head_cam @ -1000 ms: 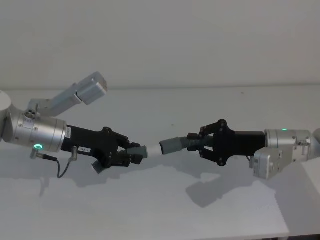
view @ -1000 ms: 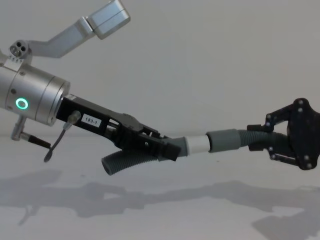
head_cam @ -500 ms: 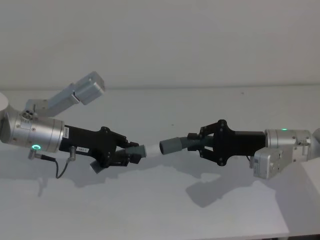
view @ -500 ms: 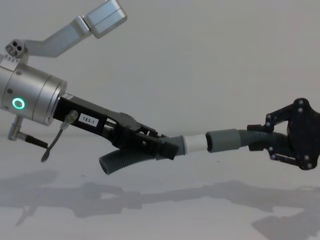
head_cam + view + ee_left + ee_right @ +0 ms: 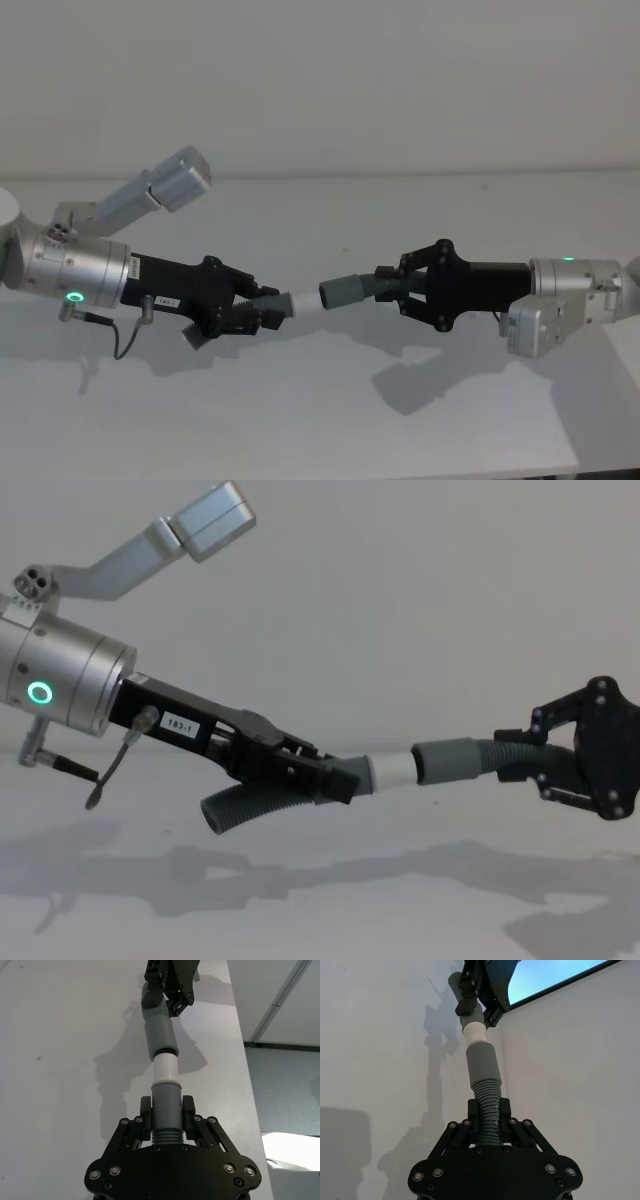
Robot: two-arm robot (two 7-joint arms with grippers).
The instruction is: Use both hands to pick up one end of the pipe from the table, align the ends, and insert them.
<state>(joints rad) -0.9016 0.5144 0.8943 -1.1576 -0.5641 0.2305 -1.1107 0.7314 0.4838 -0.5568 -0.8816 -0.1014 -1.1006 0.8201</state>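
Little has moved: left gripper and right gripper each clamp a hose piece, white tip meeting grey cuff.

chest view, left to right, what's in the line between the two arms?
Silver cylindrical wrist with green ring light → black left end effector → short white tubular tip → smooth wide grey cuff → ribbed dark grey hose → black open-linkage right end effector.

- A plain pale wall is seen behind the table.
- A grey floor is seen beside the table's edge.
- A bright panel is seen.
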